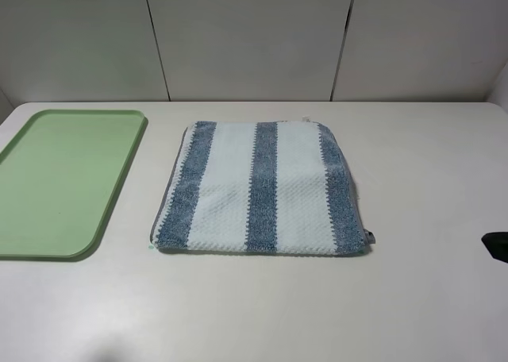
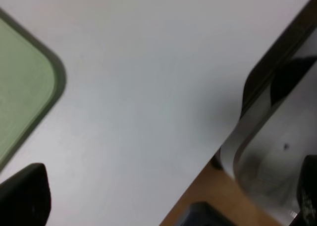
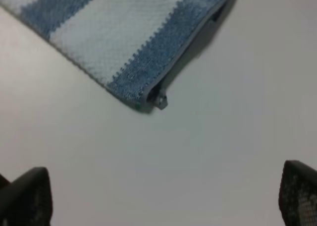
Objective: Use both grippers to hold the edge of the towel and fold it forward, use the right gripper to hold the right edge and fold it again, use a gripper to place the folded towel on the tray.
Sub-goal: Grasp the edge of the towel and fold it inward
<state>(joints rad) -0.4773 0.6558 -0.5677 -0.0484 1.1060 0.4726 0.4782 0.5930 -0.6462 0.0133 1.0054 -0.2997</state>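
The towel (image 1: pixel 262 189) lies flat in the middle of the table, with broad blue-grey and white stripes running front to back. Its grey-trimmed edge shows at the near right corner (image 3: pixel 159 96). The light-green tray (image 1: pixel 71 179) sits left of it with nothing on it, and one rounded corner appears in the left wrist view (image 2: pixel 25 87). My right gripper (image 3: pixel 166 184) hangs open over bare table just short of that towel corner; only a black tip (image 1: pixel 497 246) shows at the high view's right edge. My left gripper (image 2: pixel 171 181) is open over the table near the tray corner, holding nothing.
White wall panels close off the back of the table. The table's front edge (image 2: pixel 208 161) runs through the left wrist view, with a silvery frame (image 2: pixel 277 151) and wooden floor beyond it. A small green mark (image 1: pixel 151 247) lies by the towel's near left corner.
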